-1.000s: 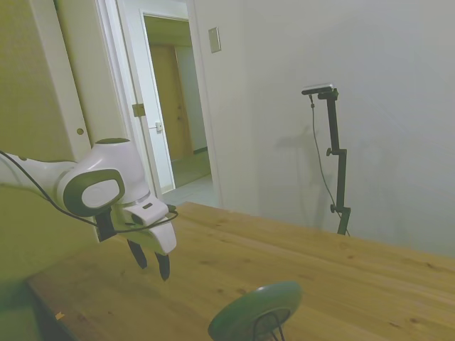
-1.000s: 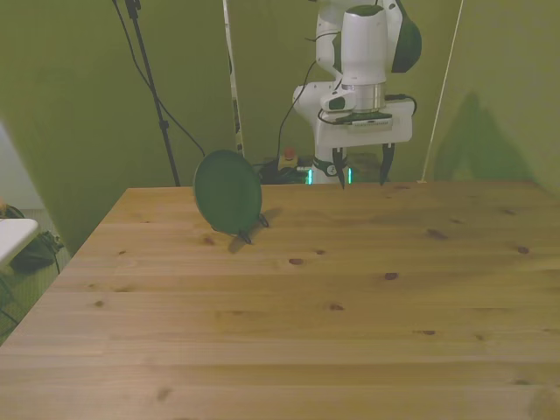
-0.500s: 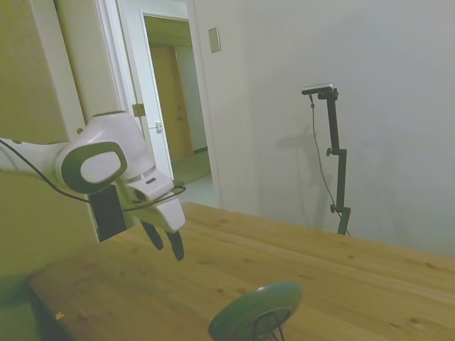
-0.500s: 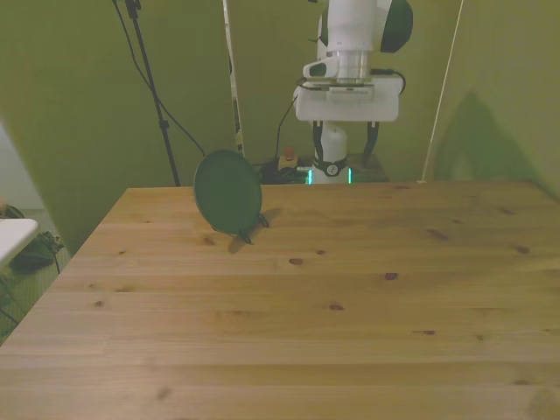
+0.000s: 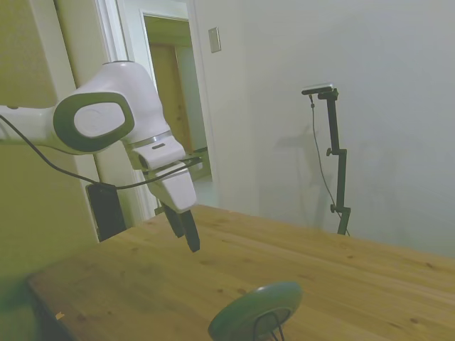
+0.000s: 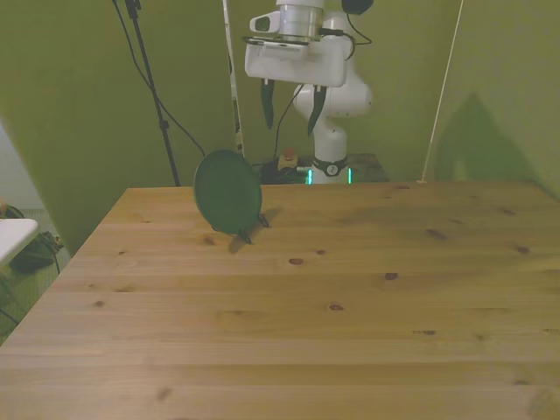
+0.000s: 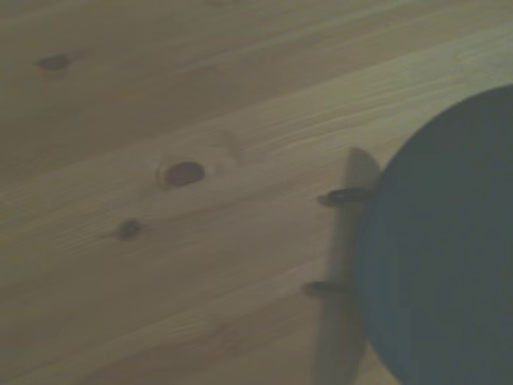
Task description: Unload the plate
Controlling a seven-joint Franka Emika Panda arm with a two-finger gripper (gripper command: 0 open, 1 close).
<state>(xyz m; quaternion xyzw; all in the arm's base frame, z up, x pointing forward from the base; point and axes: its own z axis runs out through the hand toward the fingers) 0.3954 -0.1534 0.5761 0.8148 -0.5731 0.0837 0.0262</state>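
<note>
The plate (image 6: 227,192) leans well back on edge in a thin black wire rack (image 6: 250,229), near the far corner of the wooden table (image 6: 297,306) on the front view's left, its dark green face turned toward the front camera. The gripper (image 6: 290,98) hangs high above and a little toward the front view's right of the plate, well apart from it, with its jaws spread and nothing between them. The step in hand looks like the approach: to do it well, the fingers should come down over the plate's top rim, one on each face, and close on the rim itself, then lift straight up so the rack is not dragged or tipped. The side view shows the plate (image 5: 257,308) at a slant, revealing its lean and the wire loop beneath it, which the front view hides behind the disc. The wrist view shows two small rack feet (image 7: 343,196) poking out beside the plate (image 7: 445,249), though it is blurred.
</note>
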